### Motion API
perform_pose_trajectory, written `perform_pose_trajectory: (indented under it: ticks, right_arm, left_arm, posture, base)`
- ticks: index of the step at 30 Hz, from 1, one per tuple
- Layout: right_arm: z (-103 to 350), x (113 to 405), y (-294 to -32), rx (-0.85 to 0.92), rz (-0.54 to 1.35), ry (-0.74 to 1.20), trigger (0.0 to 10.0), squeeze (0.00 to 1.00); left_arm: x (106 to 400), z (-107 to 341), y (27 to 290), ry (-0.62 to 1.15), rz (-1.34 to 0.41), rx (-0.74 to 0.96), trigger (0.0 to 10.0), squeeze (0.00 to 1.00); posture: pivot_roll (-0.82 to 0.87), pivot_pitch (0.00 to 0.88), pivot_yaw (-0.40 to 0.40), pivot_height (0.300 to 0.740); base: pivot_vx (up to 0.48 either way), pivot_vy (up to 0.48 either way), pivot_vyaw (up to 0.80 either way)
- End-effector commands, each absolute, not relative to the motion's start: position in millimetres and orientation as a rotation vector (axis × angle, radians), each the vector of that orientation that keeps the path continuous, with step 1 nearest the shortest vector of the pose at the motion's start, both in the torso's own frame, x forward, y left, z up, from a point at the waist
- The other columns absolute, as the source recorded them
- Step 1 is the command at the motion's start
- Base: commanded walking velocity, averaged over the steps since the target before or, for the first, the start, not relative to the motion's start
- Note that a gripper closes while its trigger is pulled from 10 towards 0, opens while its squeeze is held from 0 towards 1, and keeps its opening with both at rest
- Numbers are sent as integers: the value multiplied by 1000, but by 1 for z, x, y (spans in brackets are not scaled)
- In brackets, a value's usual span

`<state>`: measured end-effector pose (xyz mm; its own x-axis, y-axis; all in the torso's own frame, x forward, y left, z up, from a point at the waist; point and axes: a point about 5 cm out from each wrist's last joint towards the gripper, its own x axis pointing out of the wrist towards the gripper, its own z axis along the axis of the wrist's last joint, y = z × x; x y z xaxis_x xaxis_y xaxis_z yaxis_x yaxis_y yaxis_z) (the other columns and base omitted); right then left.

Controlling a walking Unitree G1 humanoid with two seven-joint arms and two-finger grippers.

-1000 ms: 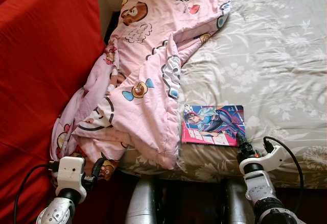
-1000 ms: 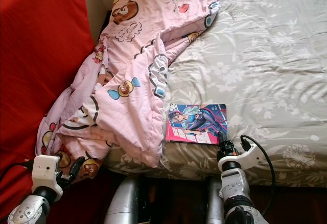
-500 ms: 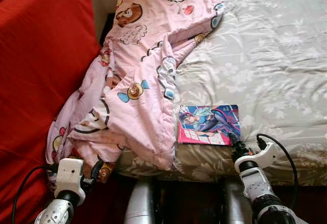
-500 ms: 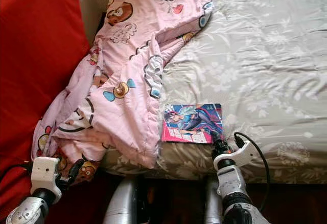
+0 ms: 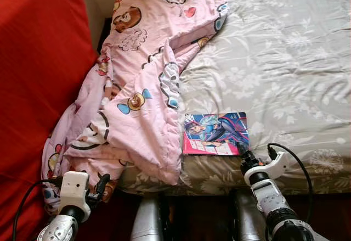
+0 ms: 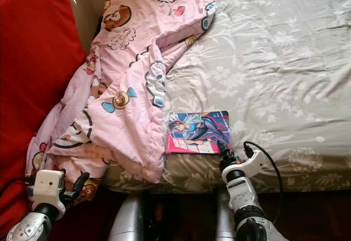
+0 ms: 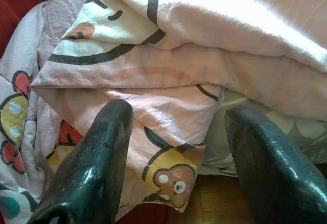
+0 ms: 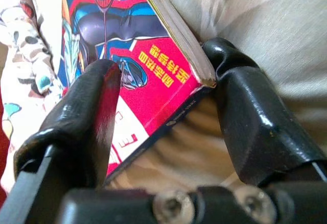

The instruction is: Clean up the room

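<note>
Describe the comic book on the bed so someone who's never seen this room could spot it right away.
Start at the bed with the grey floral sheet. A crumpled pink cartoon blanket spills over its left side. Right beside the blanket, at the bed's near edge, lies the comic book, with the right end effector at its near right corner. It is the one flat, glossy thing there, its cover bright pink and blue.

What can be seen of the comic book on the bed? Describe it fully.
The comic book is thin, with a glossy cover showing a blue-haired drawn figure above a pink band with lettering. It lies flat, cover up, near the bed's front edge on the floral grey sheet, beside the pink cartoon blanket. The right gripper straddles its near corner, fingers open.
</note>
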<state>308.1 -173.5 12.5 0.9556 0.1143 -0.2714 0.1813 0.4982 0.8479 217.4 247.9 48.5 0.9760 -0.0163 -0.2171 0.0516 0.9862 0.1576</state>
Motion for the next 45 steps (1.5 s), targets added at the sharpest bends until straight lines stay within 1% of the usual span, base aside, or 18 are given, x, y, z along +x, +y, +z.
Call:
perform_pose_trajectory:
  ticks: [1, 10, 11, 12, 23, 30, 34, 39, 45]
  right_arm:
    - [-16, 283, -120, 1090, 51, 576, 10000, 0]
    - [-13, 286, -122, 1088, 55, 548, 10000, 0]
    - [-12, 287, -124, 1097, 44, 542, 6118, 0]
    - [-12, 287, -124, 1102, 40, 539, 0, 0]
    - [-12, 287, -125, 1103, 42, 531, 0, 0]
    - [-14, 284, -126, 1110, 34, 529, 0, 0]
    - [-15, 284, -129, 1102, 28, 524, 0, 0]
    - [-12, 287, -136, 1108, 23, 472, 0, 0]
    - [3, 299, -151, 1091, 24, 318, 0, 0]
  left_arm:
    - [208, 41, 262, 263, -7, 192, 10000, 0]
    - [211, 32, 263, 271, -6, 190, 10000, 0]
    - [211, 30, 263, 275, -4, 192, 10000, 0]
    - [211, 30, 263, 276, -4, 193, 10000, 0]
    - [211, 27, 262, 264, -11, 197, 10000, 0]
    - [211, 20, 269, 276, -9, 208, 10000, 0]
    - [213, 15, 269, 284, -10, 208, 10000, 0]
    - [218, 7, 264, 294, -16, 211, 10000, 0]
    - [223, 1, 258, 297, -13, 207, 10000, 0]
  posture:
    - [169, 281, 246, 597]
    - [168, 277, 240, 597]
    - [169, 278, 238, 597]
    - [168, 278, 236, 597]
    - [166, 273, 232, 597]
    - [162, 271, 231, 597]
    - [156, 266, 226, 597]
    - [147, 256, 214, 597]
    - [118, 229, 191, 597]
  base:
    - [0, 0, 0]
    - [0, 0, 0]
    - [0, 0, 0]
    - [0, 0, 0]
    - [0, 0, 0]
    - [0, 0, 0]
    - [0, 0, 0]
    - [0, 0, 0]
    - [0, 0, 0]
